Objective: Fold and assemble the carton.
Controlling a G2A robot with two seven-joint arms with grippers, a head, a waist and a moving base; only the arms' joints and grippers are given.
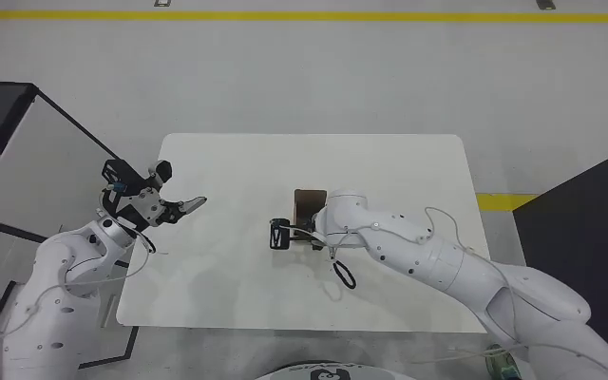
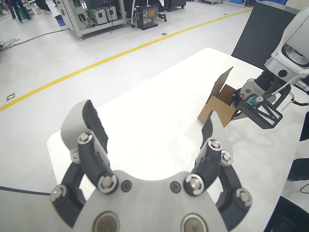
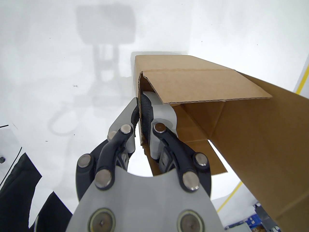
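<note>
A brown carton stands open near the middle of the white table, well in from every edge, with one flap raised. The right gripper is clenched on one side panel, a finger on each face, probably to steady the carton for folding. The left gripper hovers released near the table's left edge, facing the carton and seemingly ready to press a flap.

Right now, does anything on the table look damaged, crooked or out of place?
Nothing is damaged or spilled. The carton is only half formed: its flaps stand open, one sticking up at a slant, and the right gripper is shut on the edge of one panel. The left gripper is open, apart from it.
</note>
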